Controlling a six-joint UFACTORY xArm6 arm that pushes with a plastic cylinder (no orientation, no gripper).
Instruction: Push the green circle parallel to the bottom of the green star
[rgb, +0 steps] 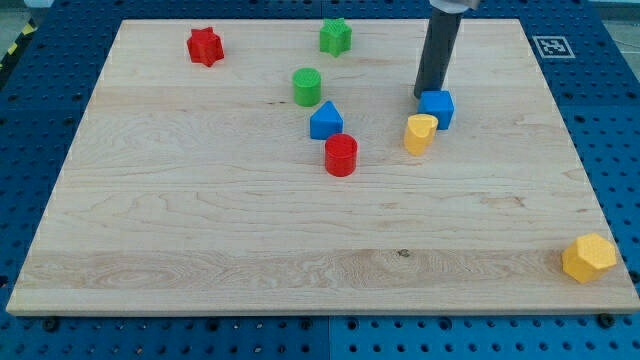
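The green circle (307, 86) sits on the wooden board (200, 220) in the upper middle. The green star (335, 36) lies above and slightly right of it, near the view's top edge. My tip (427, 95) is at the end of the dark rod, well to the right of the green circle, touching or just behind the top left of the blue cube (437, 108).
A blue triangular block (325, 122) and a red cylinder (341, 155) lie just below the green circle. A yellow heart-like block (420, 132) sits below the blue cube. A red star (205, 46) is at top left, a yellow hexagon (589, 258) at bottom right.
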